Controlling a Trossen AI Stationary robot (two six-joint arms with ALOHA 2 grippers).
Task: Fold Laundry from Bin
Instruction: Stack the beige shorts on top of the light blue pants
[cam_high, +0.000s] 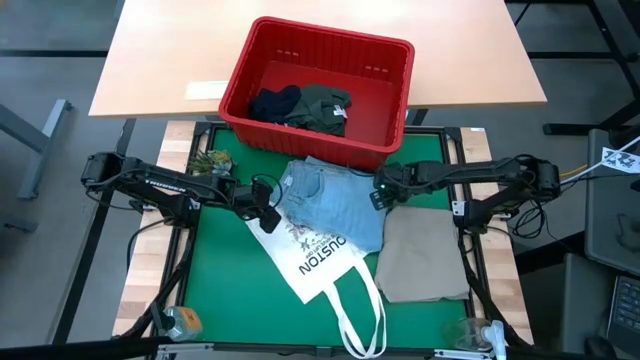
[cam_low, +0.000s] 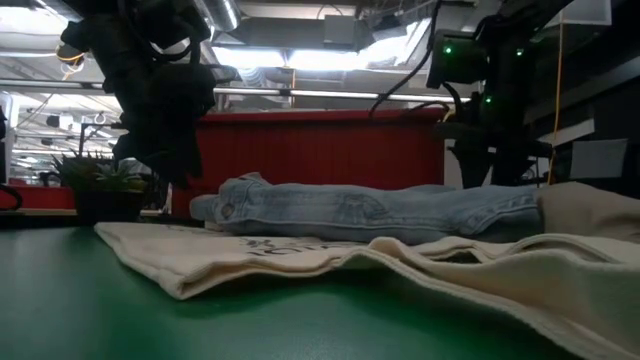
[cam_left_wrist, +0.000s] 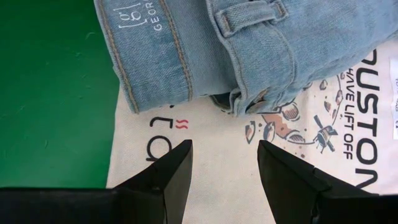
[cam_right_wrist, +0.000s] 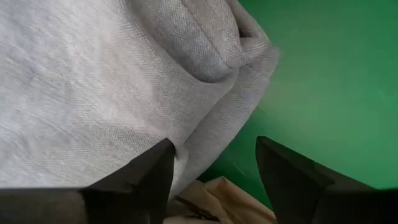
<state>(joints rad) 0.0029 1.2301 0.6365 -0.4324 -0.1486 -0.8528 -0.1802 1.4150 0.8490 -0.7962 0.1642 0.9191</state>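
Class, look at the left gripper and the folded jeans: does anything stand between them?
Nothing visible does. The left gripper hangs open above the white HOUSTON tote bag, just short of the jeans waistband. The jeans lie partly on the tote, and no other item sits in the gap ahead of the fingers.

Green mat (cam_high: 215, 260) over a pale wood table (cam_high: 150, 55). Grey floor (cam_high: 50, 40) all around. Bright ceiling lights (cam_low: 300, 58) and pipes up high.

Green table mat (cam_high: 215, 265), red bin (cam_high: 316, 90), tote bag (cam_high: 318, 262), beige cloth (cam_high: 424, 254)
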